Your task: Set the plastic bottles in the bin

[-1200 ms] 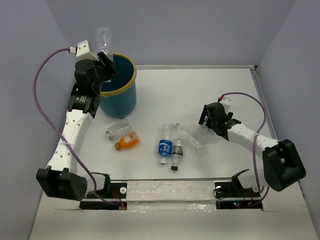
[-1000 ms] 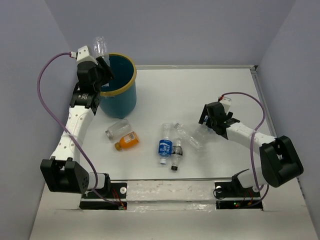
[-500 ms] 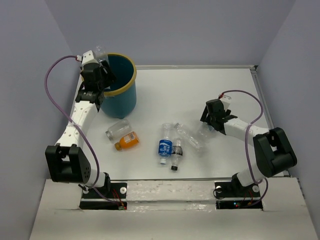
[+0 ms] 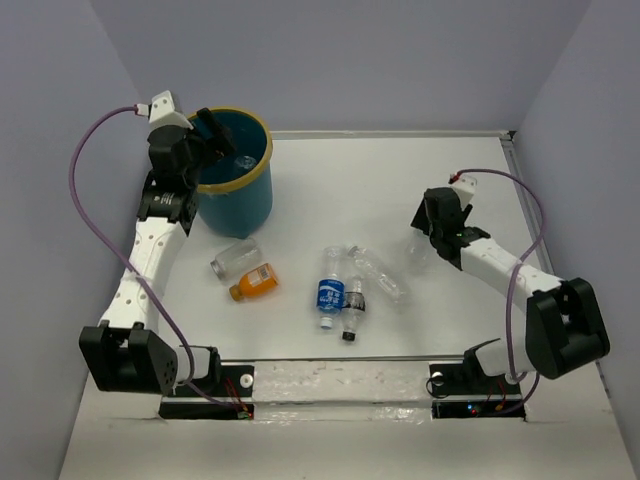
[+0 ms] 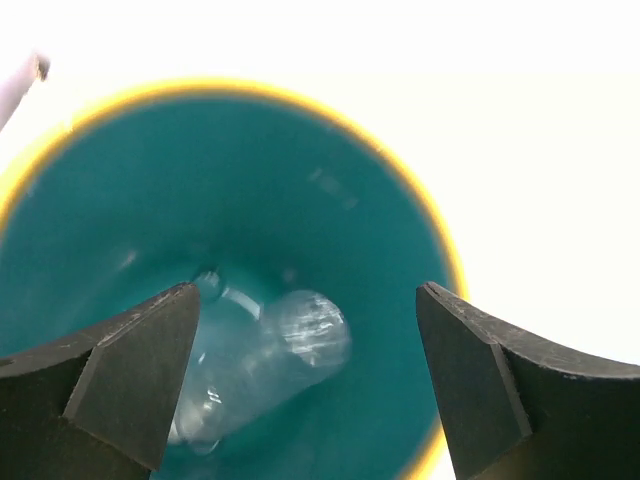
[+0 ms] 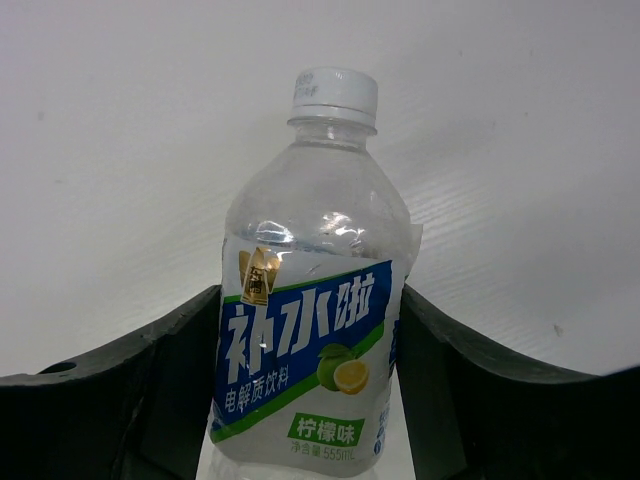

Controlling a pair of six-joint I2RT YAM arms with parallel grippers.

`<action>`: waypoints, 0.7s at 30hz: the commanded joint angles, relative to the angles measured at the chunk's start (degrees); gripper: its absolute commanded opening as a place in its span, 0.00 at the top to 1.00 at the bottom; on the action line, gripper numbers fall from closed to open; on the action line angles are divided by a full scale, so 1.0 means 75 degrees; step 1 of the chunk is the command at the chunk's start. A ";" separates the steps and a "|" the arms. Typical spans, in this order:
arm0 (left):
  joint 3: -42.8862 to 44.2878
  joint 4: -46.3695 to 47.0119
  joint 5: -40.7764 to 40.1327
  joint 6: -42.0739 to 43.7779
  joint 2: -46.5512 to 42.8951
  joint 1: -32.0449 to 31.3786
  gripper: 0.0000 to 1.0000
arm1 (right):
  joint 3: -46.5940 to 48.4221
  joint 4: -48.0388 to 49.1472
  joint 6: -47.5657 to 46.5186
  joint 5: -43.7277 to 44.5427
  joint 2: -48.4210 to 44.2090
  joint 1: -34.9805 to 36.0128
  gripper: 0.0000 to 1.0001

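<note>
The teal bin (image 4: 240, 200) stands at the far left. My left gripper (image 4: 216, 132) hangs open over its mouth, holding nothing. Looking down from the left wrist, a clear bottle (image 5: 265, 365) lies on the bin's floor (image 5: 300, 180) between my spread left fingers (image 5: 130, 380). My right gripper (image 4: 424, 240) is shut on a clear bottle with a blue and green label (image 6: 310, 330), white cap pointing away, both fingers (image 6: 455, 370) pressed on its sides. On the table lie a clear bottle (image 4: 235, 258), an orange one (image 4: 252, 283), a blue-labelled one (image 4: 330, 290), a dark-labelled one (image 4: 353, 300) and another clear one (image 4: 378, 272).
A raised white edge (image 4: 515, 160) borders the table at the right and back. Purple cables (image 4: 85, 200) loop out from both arms. Grey walls close in on the left, back and right.
My left gripper lowered to the bin's mouth and opened; its clear bottle dropped inside. My right gripper closed on the labelled bottle and shifted slightly right and back with it.
</note>
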 commanded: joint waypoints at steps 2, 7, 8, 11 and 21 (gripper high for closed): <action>0.0503 0.0552 0.0380 -0.0113 -0.1057 -0.0013 0.01 | 0.0671 0.0435 -0.0492 0.0259 -0.1218 -0.0072 0.50; 0.0094 0.0552 0.0813 -0.0172 -0.1959 -0.0212 0.01 | 0.1105 0.0470 -0.0763 -0.0690 -0.2205 -0.0072 0.51; -0.0035 0.0552 0.0883 -0.0207 -0.2147 -0.0224 0.01 | 0.1187 0.0505 -0.0751 -0.0947 -0.2334 -0.0072 0.51; -0.0644 0.0517 0.1281 -0.0335 -0.3037 -0.0224 0.01 | 0.1631 0.0844 -0.0727 -0.2060 -0.2640 0.0254 0.51; -0.3057 -0.0817 0.1553 -0.0383 -0.5451 -0.0950 0.01 | 0.5719 0.1114 -0.2050 -0.2343 -0.0006 0.2516 0.50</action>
